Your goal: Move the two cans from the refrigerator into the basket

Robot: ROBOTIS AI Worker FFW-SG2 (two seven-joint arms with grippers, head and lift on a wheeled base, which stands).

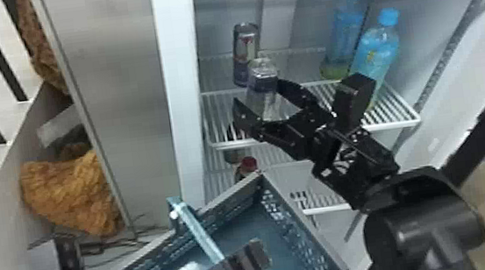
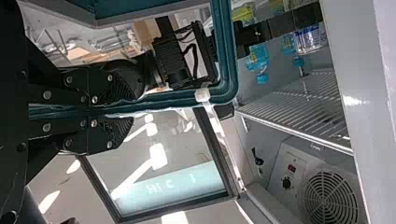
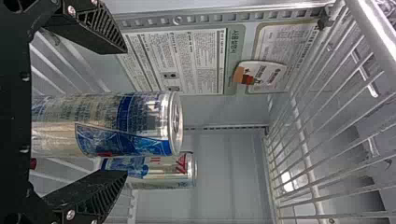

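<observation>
Head view: the right gripper (image 1: 261,94), fingers spread, surrounds the nearer can (image 1: 263,80); the farther can (image 1: 245,46) stands behind on the refrigerator shelf (image 1: 394,117). The left gripper (image 1: 244,262) is at the basket (image 1: 300,235).

Left wrist view: its fingers clench the basket's handle (image 2: 228,56).

Right wrist view: the nearer can lies between the parted fingertips, ungripped.

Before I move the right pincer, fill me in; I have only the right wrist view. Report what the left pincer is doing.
Observer: The left pincer is shut on the teal tubular handle of the grey-rimmed teal plastic basket.
Operator: Good. Now name what stands to the right of the two silver-and-blue metal cans.
Observer: Two blue-capped plastic bottles, on the same white wire shelf as the cans.
</observation>
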